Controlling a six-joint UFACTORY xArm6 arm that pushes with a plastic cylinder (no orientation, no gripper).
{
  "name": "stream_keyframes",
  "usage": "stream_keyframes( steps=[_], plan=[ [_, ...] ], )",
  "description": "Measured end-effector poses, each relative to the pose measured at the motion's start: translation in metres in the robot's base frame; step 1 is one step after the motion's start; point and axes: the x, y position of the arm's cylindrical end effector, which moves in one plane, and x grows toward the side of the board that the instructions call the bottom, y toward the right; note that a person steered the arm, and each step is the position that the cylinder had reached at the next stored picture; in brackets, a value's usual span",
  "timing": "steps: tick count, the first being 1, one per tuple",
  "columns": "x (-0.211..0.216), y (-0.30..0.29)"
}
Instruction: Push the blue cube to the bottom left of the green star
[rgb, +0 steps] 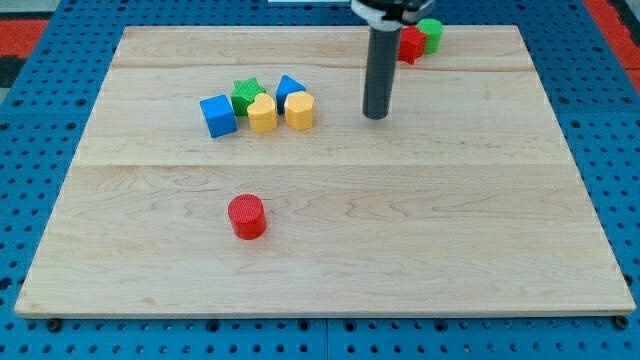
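The blue cube (218, 115) sits on the wooden board, touching the lower left side of the green star (246, 94). A yellow heart (262, 114) lies right of the cube, below the star. A yellow block (299, 110) and a blue triangular block (289, 89) sit just right of that. My tip (376, 116) rests on the board to the right of this cluster, well apart from the blue cube, with the yellow block nearest to it.
A red cylinder (246, 217) stands alone toward the view's bottom. A red block (408, 44) and a green cylinder (430, 34) sit at the board's top edge, partly behind the rod. The board (480, 230) lies on a blue pegboard.
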Motion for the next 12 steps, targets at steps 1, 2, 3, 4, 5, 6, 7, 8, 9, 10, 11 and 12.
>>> stream_keyframes(
  steps=[1, 2, 3, 4, 5, 6, 7, 8, 9, 10, 11, 12],
  plan=[
    [0.03, -0.049],
    [0.034, -0.083],
    [0.034, -0.089],
    [0.034, -0.092],
    [0.034, -0.093],
    [0.034, -0.093],
    [0.034, -0.112],
    [0.034, -0.16],
    [0.017, -0.184],
    [0.015, -0.186],
    [0.015, -0.209],
    [0.015, -0.268]
  ],
)
